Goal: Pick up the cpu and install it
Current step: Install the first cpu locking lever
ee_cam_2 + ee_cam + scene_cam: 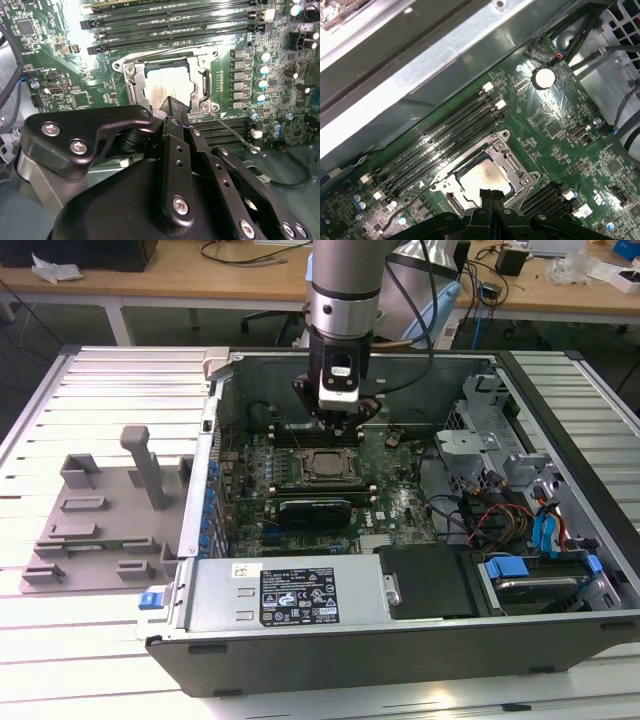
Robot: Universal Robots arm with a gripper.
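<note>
As you had the arm over the open case [560, 430], its claw [491, 196] was clenched on nothing, just by the cpu [162, 86]. That cpu lay flat in the socket [205, 85]. In the exterior view, the grey tray [100, 525] sat on the counter [60, 640] at the case's 9 o'clock.

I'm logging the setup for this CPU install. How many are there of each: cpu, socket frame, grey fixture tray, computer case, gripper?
cpu: 1
socket frame: 1
grey fixture tray: 1
computer case: 1
gripper: 1
Total: 5
</note>
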